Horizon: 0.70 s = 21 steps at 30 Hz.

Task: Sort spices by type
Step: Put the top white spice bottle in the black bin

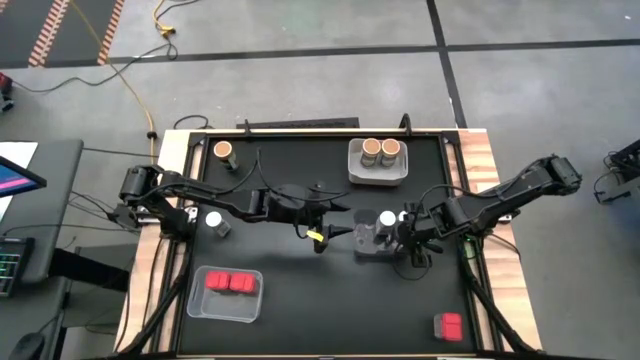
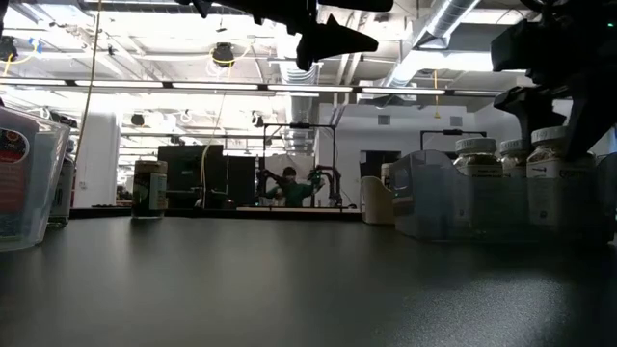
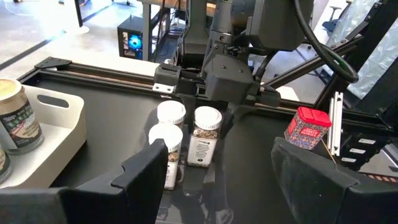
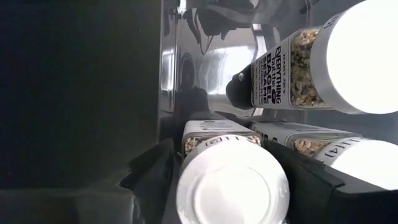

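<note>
A tray [image 1: 357, 172] sat at the table's rear centre with two cork-topped jars [image 1: 380, 150] side by side in it. A single cork-topped jar [image 1: 223, 152] stood at the rear left. A clear tray [image 1: 362, 242] sat at mid-table with three white-lidded jars [image 3: 186, 134] in it. One white-lidded jar [image 1: 214, 220] stood alone at mid-left. A front-left tray [image 1: 200, 305] held two boxes [image 1: 230, 283]. Another box [image 1: 449, 326] lay at the front right.

High cam looks straight down on whole table [image 1: 320, 300], both arms in shot. Low cam sits at tabletop level, facing across into room behind. Left wrist cam looks fwd over the white-lidded jars [image 3: 186, 140] from near. Right wrist cam is v. close above same jars; all views share them.
</note>
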### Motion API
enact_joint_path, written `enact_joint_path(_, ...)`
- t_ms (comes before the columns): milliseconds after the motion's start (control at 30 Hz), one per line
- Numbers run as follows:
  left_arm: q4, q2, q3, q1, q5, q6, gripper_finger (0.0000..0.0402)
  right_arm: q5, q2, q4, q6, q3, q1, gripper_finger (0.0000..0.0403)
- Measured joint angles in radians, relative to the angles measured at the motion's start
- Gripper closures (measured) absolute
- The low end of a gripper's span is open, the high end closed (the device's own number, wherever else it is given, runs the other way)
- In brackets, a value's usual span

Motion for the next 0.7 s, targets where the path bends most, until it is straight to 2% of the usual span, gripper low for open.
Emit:
enact_joint_path(133,0.0,0.0,0.0,0.0,0.0,0.0,0.0127,0.0,0.0,0.01,-0.007,0.0,0.0,0.0107)
enact_joint_path(400,0.0,0.0,0.0,0.0,0.0,-0.008,0.0127,0.0,0.0,0.078,-0.009,0.002,0.0,0.0106)
enact_joint_path(700,0.001,0.0,0.0,0.0,0.0,-0.01,0.0127,0.0,0.0,0.059,-0.055,0.081,-0.001,0.0106)
